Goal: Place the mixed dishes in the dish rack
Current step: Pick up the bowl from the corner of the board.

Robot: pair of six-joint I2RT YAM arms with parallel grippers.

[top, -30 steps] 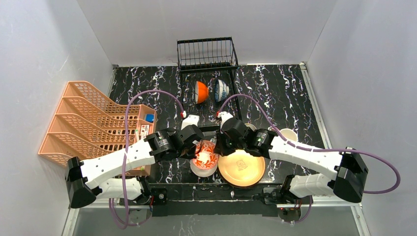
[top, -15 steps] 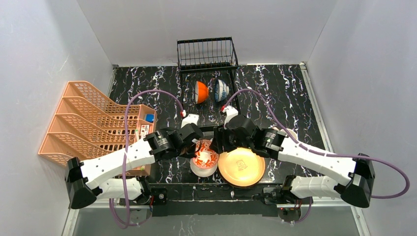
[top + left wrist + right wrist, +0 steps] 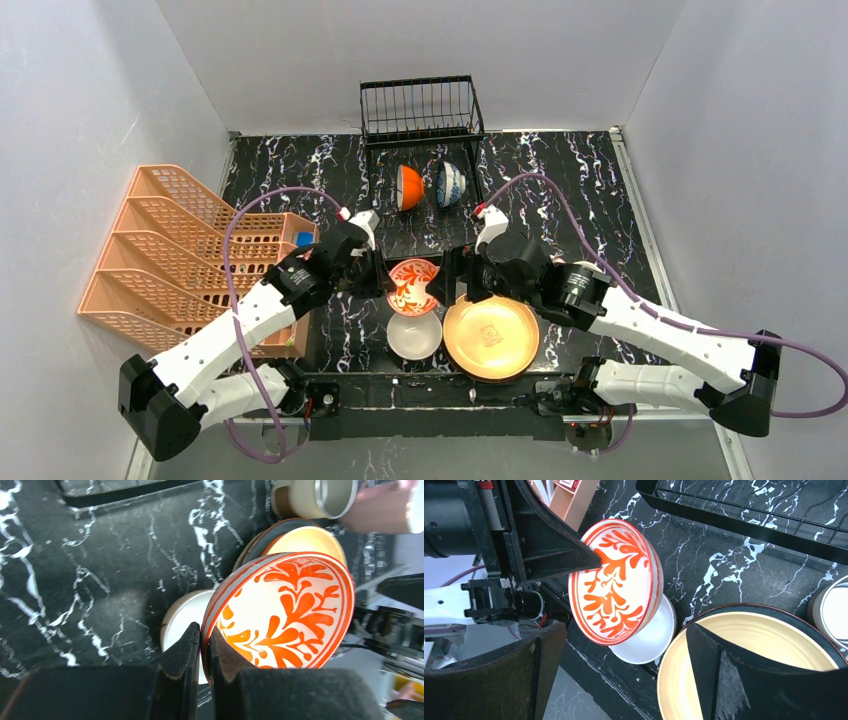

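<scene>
My left gripper [image 3: 205, 635] is shut on the rim of the red floral bowl [image 3: 290, 610], which hangs tilted on its side above the white bowl [image 3: 414, 336]. In the top view the floral bowl [image 3: 413, 286] sits between my left gripper [image 3: 383, 283] and my right gripper [image 3: 462, 285]. My right gripper [image 3: 621, 635] is open and holds nothing. It hovers over the edge of the yellow plate [image 3: 754, 650], with the floral bowl [image 3: 613, 587] just ahead. The black wire dish rack [image 3: 420, 110] stands at the back. An orange bowl [image 3: 408, 187] and a blue-patterned bowl [image 3: 450, 184] sit on edge on its lower tier.
The orange plastic lattice rack [image 3: 190, 250] fills the left side beside my left arm. A steel-lined cup [image 3: 320, 497] and a pink mug [image 3: 380, 510] stand right of the plates. The yellow plate lies on darker plates near the table's front edge.
My right gripper has opened and risen. My left gripper has lifted the red floral bowl off the white bowl and carried it a little toward the dish rack.
</scene>
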